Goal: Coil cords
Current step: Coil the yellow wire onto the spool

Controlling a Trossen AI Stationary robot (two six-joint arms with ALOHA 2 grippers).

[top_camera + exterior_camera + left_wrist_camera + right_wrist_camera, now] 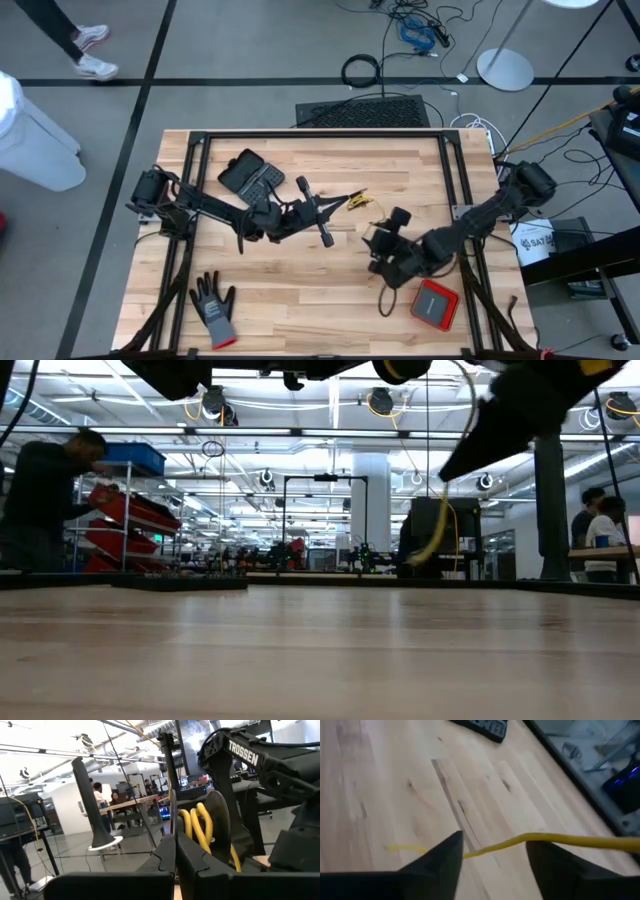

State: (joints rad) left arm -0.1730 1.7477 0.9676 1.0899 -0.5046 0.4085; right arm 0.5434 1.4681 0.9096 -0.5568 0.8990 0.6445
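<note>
The left end effector (345, 203) sits near the worktop's centre with its two fingers (167, 857) pressed together, pinching a black spool wound with the yellow cord (358, 200), whose loops bunch just beyond the fingertips at about 3 o'clock from it. The right end effector (492, 862) stands at roughly 4 o'clock from that bunch, lifted off the wood, its fingers spread apart; a single strand of the yellow cord runs across the gap between them without being clamped. Outward from the two arms, a black keypad-like device (250, 173) lies at 11 o'clock from the left end effector, close to the far frame rail. A grey glove (214, 308) rests at 7 o'clock, near the worktop's near edge, and a red box (435, 303) lies at 5 o'clock of the right end effector, also near that edge. The worktop (300, 300) shows a broad bare stretch of wood between glove and box, and another along the far edge toward 1 o'clock.
</note>
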